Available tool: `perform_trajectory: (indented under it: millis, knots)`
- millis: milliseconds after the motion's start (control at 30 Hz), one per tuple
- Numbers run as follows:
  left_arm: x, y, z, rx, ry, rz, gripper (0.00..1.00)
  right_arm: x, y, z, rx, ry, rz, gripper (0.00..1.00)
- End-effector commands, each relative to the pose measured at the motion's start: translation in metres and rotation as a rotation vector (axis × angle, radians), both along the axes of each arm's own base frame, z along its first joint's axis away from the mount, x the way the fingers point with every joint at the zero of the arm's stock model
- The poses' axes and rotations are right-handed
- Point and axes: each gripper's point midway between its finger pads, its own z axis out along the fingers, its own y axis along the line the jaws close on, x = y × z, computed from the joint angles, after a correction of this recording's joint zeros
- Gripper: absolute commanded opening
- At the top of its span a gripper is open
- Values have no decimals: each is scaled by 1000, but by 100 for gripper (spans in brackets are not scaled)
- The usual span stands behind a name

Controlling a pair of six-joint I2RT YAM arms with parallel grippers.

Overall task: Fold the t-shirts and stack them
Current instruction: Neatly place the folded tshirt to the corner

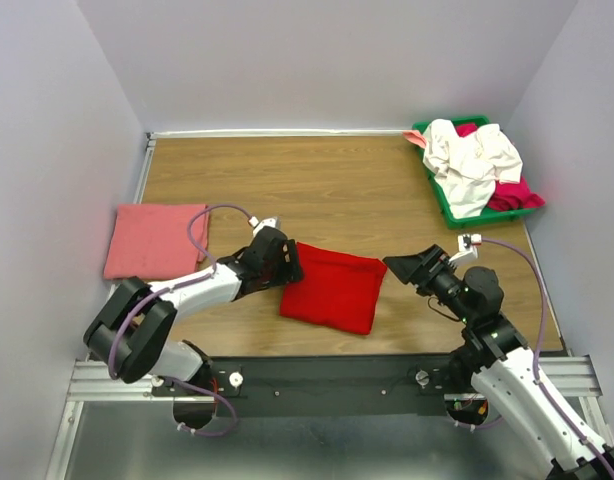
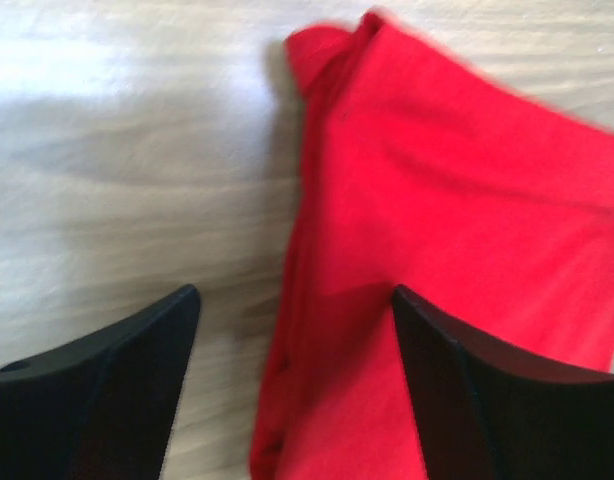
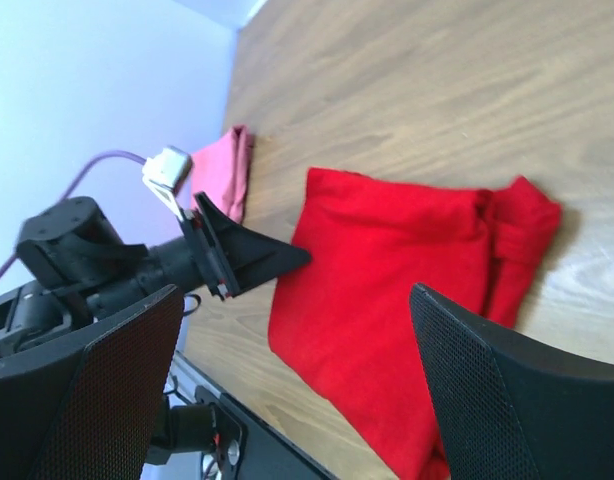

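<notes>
My left jaws, spread, straddle an edge of the folded red t-shirt (image 1: 332, 290) (flat on the desk (image 1: 337, 190)); my right jaws gape empty beside it.

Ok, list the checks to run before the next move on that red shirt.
1. Red t-shirt folded: ok, though one corner is bunched.
2. Left pincer open, straddling the shirt's left edge: ok.
3. Left pincer touching cloth: cannot tell.
4. Right pincer open and empty: ok.
5. Salmon-pink folded shirt bare on top: ok.
6. White t-shirts and magenta t-shirt folded: not ok, heaped in green tray.
</notes>
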Motion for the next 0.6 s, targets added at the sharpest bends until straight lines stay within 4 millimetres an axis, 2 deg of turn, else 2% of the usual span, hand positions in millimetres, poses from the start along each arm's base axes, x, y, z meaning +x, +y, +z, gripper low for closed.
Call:
perform_trajectory:
  millis: [0,133,333,433,467,567]
  knots:
    - [-3,-8,-16,24,33,-20,79,-2,-6,-29,-31,121,-40,100]
    - [-14,-26,-27,59,58,-81,65,1,-7,-47,-61,196,-53,100]
    - [-31,-40,-46,147,110,-102,45,4,-10,-51,-72,211,-77,100]
    - [-31,-41,-48,238,99,-82,3,5,-14,-52,-75,204,-99,100]
    - [-30,-42,-48,259,93,-85,0,5,-14,-52,-79,202,-100,100]
    - [-19,-37,-43,355,50,-60,0,6,-18,-53,-98,193,-116,100]
